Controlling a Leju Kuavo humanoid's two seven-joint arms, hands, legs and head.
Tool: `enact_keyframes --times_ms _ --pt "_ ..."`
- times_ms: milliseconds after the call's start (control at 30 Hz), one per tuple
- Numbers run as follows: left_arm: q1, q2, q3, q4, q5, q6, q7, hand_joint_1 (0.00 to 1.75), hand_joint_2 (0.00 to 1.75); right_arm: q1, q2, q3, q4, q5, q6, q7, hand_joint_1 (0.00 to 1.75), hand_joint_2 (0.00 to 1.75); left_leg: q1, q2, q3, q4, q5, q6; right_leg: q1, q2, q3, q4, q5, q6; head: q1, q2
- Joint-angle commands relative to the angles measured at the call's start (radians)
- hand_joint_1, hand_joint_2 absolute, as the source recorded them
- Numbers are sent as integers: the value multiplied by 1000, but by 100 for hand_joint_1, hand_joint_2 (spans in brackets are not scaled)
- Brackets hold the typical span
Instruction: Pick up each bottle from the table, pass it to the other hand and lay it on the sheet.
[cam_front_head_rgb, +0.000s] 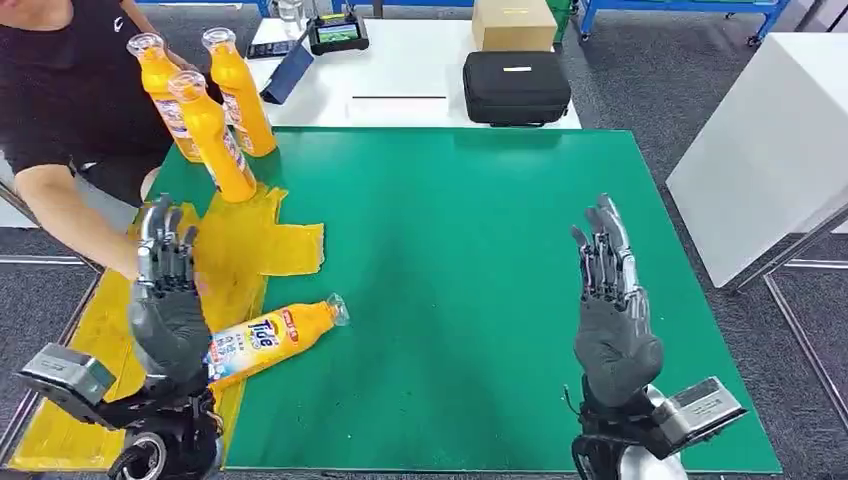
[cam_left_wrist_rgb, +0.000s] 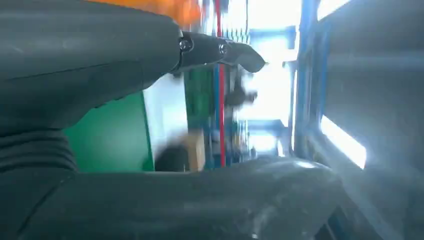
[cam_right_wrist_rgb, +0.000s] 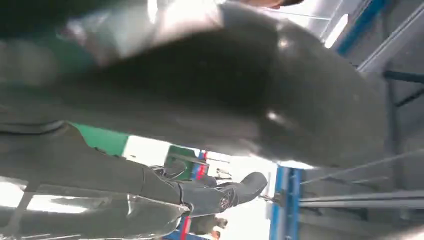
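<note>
Lying orange bottle — blue-labelled, clear-capped

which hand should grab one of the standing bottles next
Left. The left hand is raised open just short of the three standing bottles; the right hand is across the green mat.

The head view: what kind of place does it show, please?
Most likely a robotics lab or test workshop. A green mat covers the work table, a black equipment case and a handheld controller with a screen lie on a white table behind, and blue metal frames stand on grey carpet.
</note>
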Motion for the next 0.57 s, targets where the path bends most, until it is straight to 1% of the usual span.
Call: enact_keyframes --times_ms 33,67,133,200,233,300,333,367,433,467,500,567 --pt "-38 -15 -46 26 74 -76 0 0 0 -69 -9 68 63 30 -27 -15 0 0 1 2 2 0 -1 -3 1 0 1 -1 0 0 0 0" --pt "-28 -29 -25 32 73 -105 6 0 0 -70 -11 71 63 24 -32 -10 0 0 2 2 3 -1 -2 -4 1 0 3 -1 -1 0 0 0" --pt "-27 -35 -15 39 81 -135 5 0 0 -70 -10 68 60 28 -33 -7 0 0 2 1 3 -1 -1 -3 1 -1 3 -1 -1 0 0 0" --pt "-31 -52 2 46 74 -164 1 0 0 -74 0 62 51 32 -13 8 0 0 2 2 3 -1 -1 -4 1 0 3 -1 -1 0 0 0" --pt "-37 -55 4 49 71 -171 1 0 0 -81 5 61 48 35 -3 12 0 0 1 1 1 0 0 -2 0 0 1 0 0 0 0 0" --pt "-40 -57 5 51 70 -172 2 0 0 -83 8 60 46 38 0 17 0 0 2 2 2 0 -1 -4 1 0 3 -1 -1 0 0 0" --pt "-40 -57 5 51 70 -172 2 0 0 -83 8 60 46 38 0 17 0 0 1 1 0 0 0 -2 0 0 0 0 0 0 0 0" --pt "-40 -57 5 51 70 -172 2 0 0 -83 8 60 46 38 0 17 0 0 2 2 2 0 -1 -4 1 0 2 -1 -1 0 0 0" --pt "-40 -57 5 51 70 -172 2 0 0 -83 8 60 46 38 0 17 0 0 1 0 1 0 0 -2 1 -1 1 0 0 0 0 0" --pt "-40 -57 5 51 70 -172 2 0 0 -83 8 60 46 38 0 17 0 0 2 1 3 0 -1 -6 1 -1 4 -1 -1 0 0 0" --pt "-40 -57 5 51 70 -172 2 0 0 -83 8 60 46 38 0 17 0 0 1 1 1 -1 0 -3 1 -1 1 0 0 0 0 0" --pt "-40 -57 5 51 70 -172 2 0 0 -83 8 60 46 38 0 17 0 0 2 1 1 0 -1 -4 1 0 2 -1 -1 0 0 0"
